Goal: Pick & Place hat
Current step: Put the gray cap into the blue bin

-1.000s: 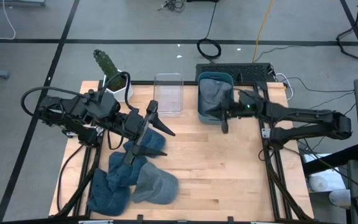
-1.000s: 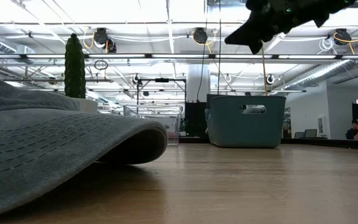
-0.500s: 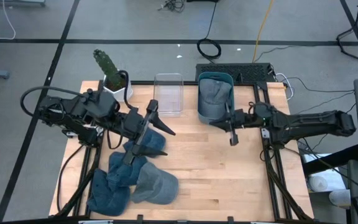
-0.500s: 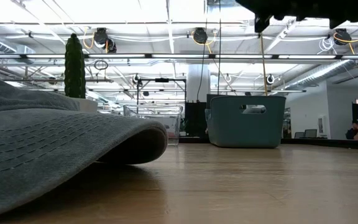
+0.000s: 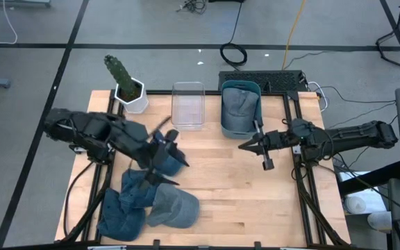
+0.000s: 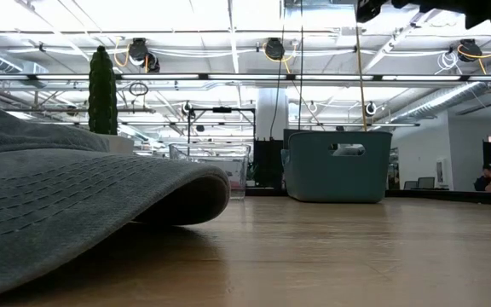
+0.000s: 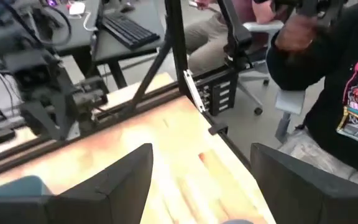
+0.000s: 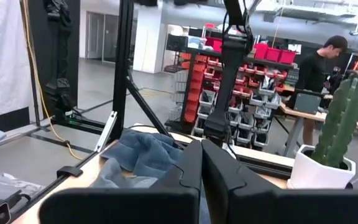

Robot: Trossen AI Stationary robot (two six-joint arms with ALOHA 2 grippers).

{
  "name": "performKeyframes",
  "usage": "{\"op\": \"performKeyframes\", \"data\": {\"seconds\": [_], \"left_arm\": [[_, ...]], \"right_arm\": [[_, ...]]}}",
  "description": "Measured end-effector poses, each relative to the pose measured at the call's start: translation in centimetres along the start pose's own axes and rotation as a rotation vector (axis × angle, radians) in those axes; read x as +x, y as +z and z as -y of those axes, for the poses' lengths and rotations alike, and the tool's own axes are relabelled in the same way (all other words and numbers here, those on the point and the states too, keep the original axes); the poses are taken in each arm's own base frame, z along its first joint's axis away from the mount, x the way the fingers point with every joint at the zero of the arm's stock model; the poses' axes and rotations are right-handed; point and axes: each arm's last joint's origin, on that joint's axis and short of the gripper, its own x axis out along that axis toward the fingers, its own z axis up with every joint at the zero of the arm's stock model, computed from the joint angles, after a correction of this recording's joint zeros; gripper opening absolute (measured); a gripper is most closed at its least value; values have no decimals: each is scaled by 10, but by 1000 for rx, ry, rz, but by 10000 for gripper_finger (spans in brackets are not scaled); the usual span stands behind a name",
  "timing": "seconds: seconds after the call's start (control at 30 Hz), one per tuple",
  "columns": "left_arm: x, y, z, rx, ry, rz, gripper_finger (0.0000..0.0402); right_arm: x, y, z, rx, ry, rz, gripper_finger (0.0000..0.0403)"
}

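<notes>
My left gripper (image 5: 164, 154) over hat pile (image 5: 146, 201), fingers apart, nothing held. Drop straight onto top hat, pinch crown fold — single layer only. Bin (image 5: 239, 111) already holds one hat. Right gripper (image 5: 261, 147) just below bin, fingers together, empty.

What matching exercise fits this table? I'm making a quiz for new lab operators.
Things:
1. teal bin
2. clear container
3. cactus pot
4. left claw

Places or states:
a. open, above the hat pile
b. table's far-left corner
c. holds a hat
d. between pot and bin

Pairs: 1-c, 2-d, 3-b, 4-a.

The right claw is shut, beside the bin.
</notes>
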Motion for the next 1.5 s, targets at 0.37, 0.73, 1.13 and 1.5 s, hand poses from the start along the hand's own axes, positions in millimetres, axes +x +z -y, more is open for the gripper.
{"op": "performKeyframes", "data": {"seconds": [0.37, 0.73, 1.13, 1.5], "left_arm": [[0, -60, 19, -138, 138, -45, 274], [23, -115, 69, -141, 42, -256, 274], [93, -136, 119, -468, -35, -614, 273], [128, -165, 150, -653, 3, -738, 273]], "right_arm": [[1, -2, -1, 14, 5, -16, 0], [1, -2, -1, 13, 3, -17, 0], [0, -6, -1, 16, 4, -23, 0], [0, -4, -1, 32, 1, -1, 0]]}}
